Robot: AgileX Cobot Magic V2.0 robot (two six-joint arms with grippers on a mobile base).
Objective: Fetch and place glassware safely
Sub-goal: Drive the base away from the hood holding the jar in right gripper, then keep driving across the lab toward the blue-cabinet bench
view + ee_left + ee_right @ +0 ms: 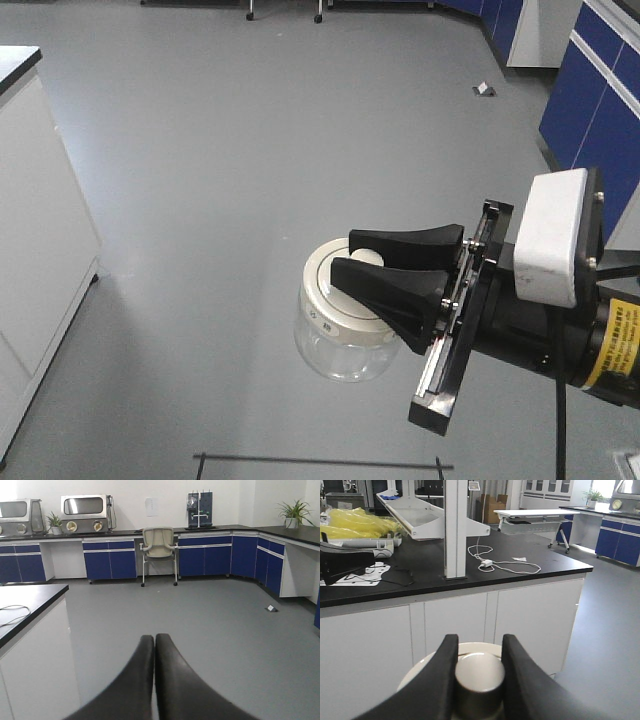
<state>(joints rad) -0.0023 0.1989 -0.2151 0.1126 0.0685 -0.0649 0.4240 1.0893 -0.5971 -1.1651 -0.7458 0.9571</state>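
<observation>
My right gripper [352, 254] is shut on the central knob of the glass jar [340, 335], a squat clear jar with a wide cream-white lid. It holds the jar in the air above the grey floor. In the right wrist view the two black fingers [436, 672] clamp the round knob [479, 677], with the lid's rim [482, 646] showing behind. My left gripper [154, 639] is shut and empty, its black fingers pressed together and pointing across the lab floor.
A white cabinet [35, 250] with a black top stands at the left. Blue cabinets [600, 90] line the right wall. The bench [470, 575] ahead of the right wrist holds cables, a white post and yellow bags. A chair [159, 552] stands by the far counter.
</observation>
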